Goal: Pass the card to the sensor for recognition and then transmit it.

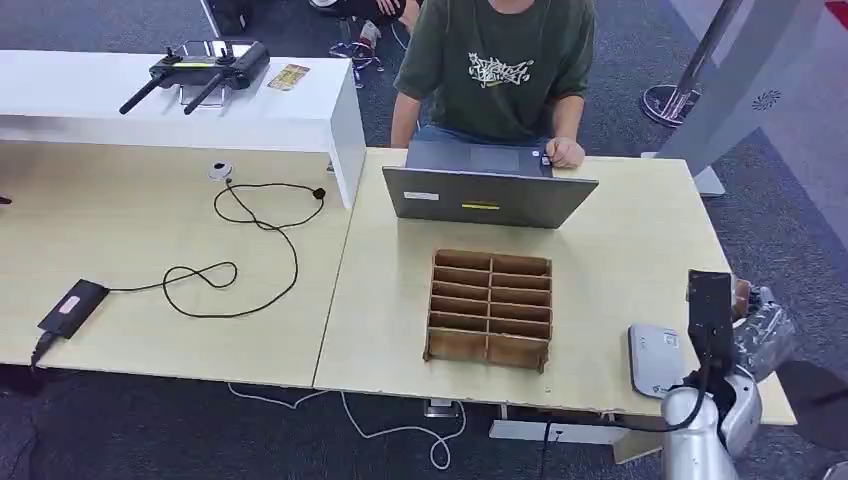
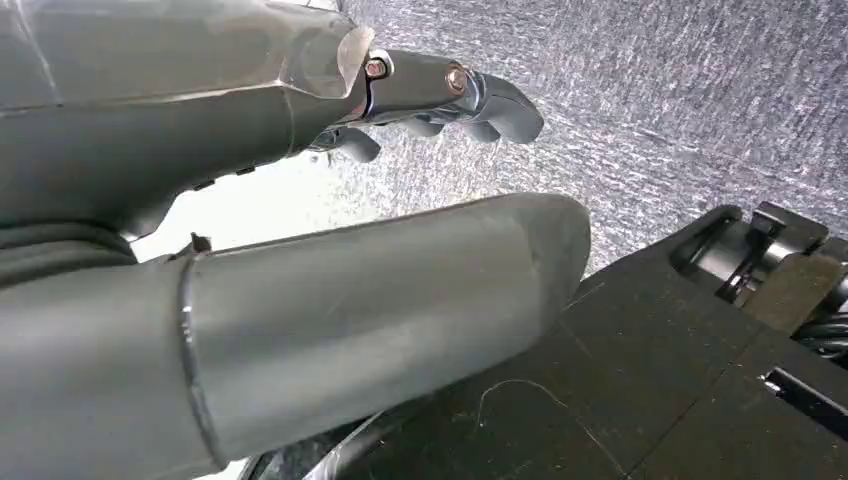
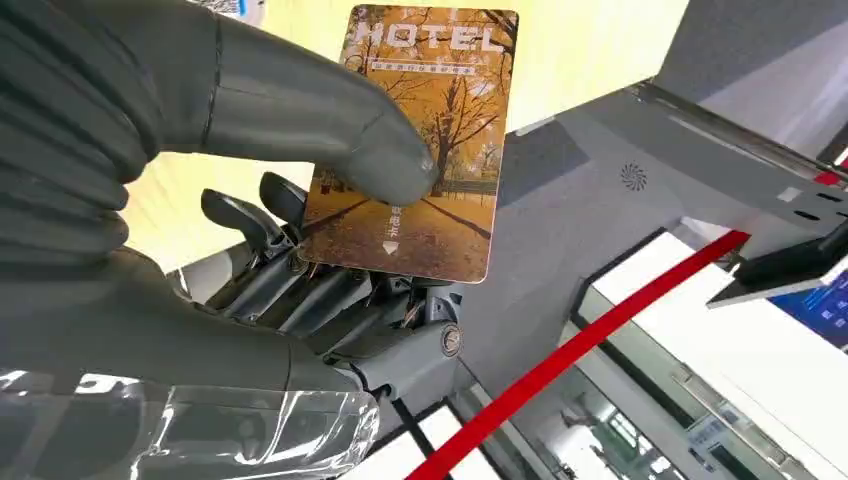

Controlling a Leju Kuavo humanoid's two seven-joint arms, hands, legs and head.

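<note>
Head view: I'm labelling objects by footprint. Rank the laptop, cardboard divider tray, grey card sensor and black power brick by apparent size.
1. Laptop
2. Cardboard divider tray, close to the laptop, so that order is unsure
3. Grey card sensor
4. Black power brick

Head view looks down over the table (image 1: 620,250); both wrist views sit close behind each robot hand.
</note>
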